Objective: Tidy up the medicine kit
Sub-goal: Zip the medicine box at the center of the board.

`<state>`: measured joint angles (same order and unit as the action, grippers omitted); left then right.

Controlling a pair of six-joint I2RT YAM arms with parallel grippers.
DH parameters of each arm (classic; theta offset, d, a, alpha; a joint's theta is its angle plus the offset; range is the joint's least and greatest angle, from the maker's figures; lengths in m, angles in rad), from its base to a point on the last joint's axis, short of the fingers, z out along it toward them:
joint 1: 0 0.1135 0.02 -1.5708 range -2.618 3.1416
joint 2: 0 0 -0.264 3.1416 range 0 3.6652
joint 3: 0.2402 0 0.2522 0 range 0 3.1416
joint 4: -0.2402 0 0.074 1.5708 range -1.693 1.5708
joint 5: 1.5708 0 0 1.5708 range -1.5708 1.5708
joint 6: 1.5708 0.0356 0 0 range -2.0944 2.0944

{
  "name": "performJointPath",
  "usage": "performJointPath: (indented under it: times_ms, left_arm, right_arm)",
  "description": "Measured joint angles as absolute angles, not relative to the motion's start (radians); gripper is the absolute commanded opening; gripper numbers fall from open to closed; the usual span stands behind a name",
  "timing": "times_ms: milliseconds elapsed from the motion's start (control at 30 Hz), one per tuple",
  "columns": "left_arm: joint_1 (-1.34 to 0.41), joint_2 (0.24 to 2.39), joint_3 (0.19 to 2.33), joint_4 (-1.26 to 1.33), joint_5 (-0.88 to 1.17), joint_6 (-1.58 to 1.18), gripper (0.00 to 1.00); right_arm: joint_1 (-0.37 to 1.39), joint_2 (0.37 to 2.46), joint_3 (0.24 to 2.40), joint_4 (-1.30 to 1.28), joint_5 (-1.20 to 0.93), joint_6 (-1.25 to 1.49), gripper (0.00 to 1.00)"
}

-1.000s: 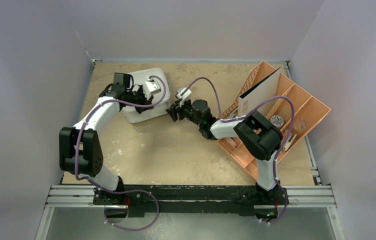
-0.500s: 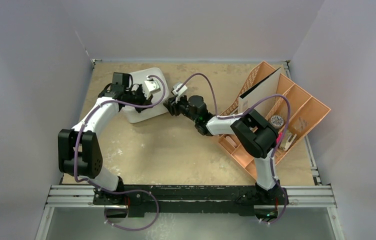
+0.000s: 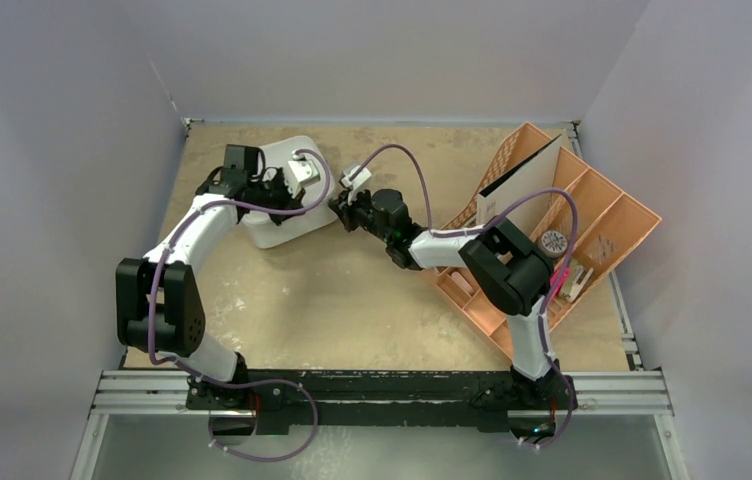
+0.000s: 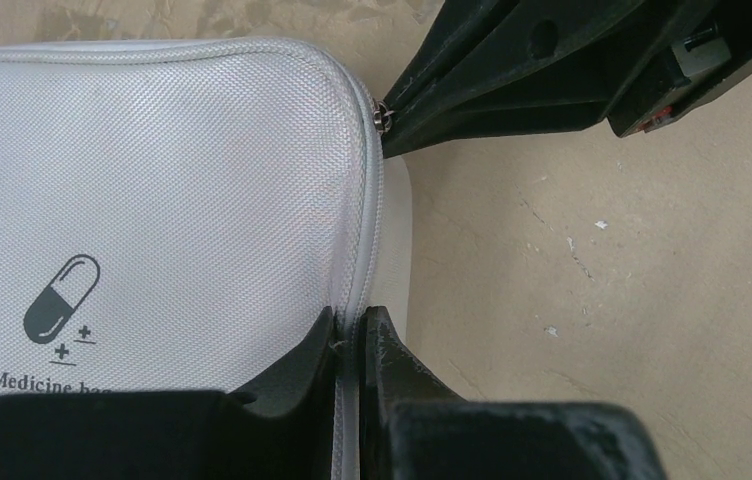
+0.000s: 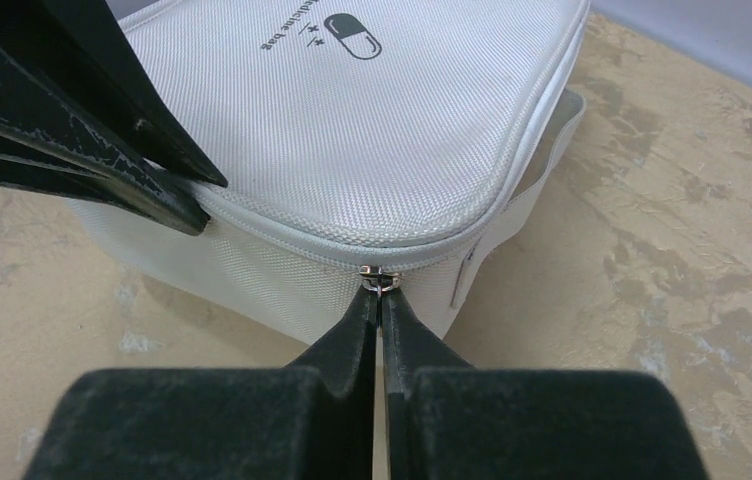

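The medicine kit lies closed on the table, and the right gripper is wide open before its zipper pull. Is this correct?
Not quite. The right gripper is shut on the zipper pull, not wide open, as the right wrist view shows. The medicine kit does lie closed on the table.

White medicine kit (image 4: 172,170), lid closed (pill logo up), lying flat

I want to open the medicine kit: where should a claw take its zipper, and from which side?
Take the small metal zipper pull, which sticks out from the seam at the medicine kit's rounded corner. Come in low and level from the table side of that corner, as the right claw has it pinched.
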<state>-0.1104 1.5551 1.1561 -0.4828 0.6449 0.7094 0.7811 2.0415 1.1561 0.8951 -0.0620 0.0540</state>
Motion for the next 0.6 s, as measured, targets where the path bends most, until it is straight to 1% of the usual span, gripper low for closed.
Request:
performJointPath:
  times_ms: [600]
  left_arm:
    - [-0.100, 1.555, 1.149, -0.451, 0.638, 0.620, 0.00]
  right_arm:
    - [0.788, 2.056, 1.164, 0.921, -0.105, 0.079, 0.00]
